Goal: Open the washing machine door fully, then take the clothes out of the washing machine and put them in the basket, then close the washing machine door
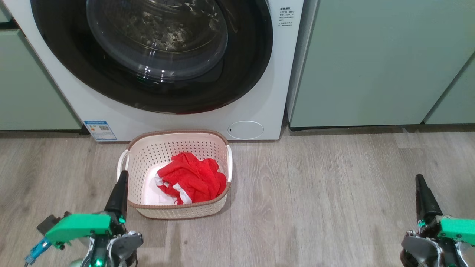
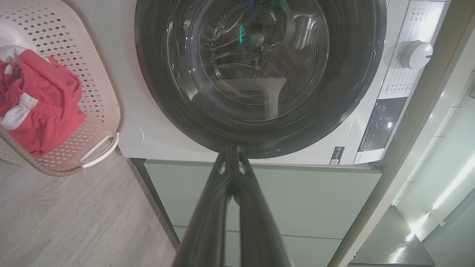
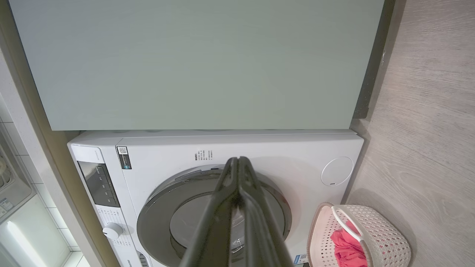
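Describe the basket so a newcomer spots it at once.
Find the big white washing machine between pale green cabinets. On the wood floor right in front of it sits the basket. It alone is cream, perforated and brown-rimmed, holding red clothes.

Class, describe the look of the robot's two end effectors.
The left end effector and right end effector each have long, tapering dark fingers, a bright green housing and a silvery metal wrist. A blue connector sits beside the left one.

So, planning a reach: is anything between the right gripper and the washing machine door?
Nothing visible: only floor separates the right gripper from the washing machine door; the basket stands further left.
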Robot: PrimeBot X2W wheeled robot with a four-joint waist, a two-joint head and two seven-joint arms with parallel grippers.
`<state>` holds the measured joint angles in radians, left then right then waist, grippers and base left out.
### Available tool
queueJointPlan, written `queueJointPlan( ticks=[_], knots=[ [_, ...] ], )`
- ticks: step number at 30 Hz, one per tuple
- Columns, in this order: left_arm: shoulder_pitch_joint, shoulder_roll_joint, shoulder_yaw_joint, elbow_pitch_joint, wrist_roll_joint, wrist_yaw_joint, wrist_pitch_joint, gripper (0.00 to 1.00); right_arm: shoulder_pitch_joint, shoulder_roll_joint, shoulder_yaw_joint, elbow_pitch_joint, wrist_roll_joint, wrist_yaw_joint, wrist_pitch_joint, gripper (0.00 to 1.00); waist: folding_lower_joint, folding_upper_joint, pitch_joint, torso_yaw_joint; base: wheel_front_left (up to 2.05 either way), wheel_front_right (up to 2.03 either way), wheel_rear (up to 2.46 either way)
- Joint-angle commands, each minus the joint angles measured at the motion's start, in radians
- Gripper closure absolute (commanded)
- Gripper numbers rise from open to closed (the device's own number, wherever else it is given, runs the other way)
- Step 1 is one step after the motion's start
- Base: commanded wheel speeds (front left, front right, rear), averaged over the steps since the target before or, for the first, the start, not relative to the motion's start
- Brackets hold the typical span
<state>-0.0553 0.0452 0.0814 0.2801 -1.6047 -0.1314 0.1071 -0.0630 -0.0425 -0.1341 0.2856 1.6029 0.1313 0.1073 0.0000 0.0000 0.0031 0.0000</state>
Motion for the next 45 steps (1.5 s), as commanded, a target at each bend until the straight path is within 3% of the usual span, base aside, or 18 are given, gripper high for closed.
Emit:
queueJointPlan(
  ticks=[1, 45],
  knots=[
    [-0.053, 0.005, 0.032, -0.035, -0.004, 0.001, 0.006, 1.00, -0.045, -0.008, 0.020, -0.041, 0.006, -0.001, 0.006, 1.00, 0.0000, 0.0000, 0.000, 0.000, 0.00, 0.00, 0.00],
    [-0.053, 0.005, 0.032, -0.035, -0.004, 0.001, 0.006, 1.00, -0.045, -0.008, 0.021, -0.041, 0.006, -0.001, 0.006, 1.00, 0.0000, 0.0000, 0.000, 0.000, 0.00, 0.00, 0.00]
  ],
)
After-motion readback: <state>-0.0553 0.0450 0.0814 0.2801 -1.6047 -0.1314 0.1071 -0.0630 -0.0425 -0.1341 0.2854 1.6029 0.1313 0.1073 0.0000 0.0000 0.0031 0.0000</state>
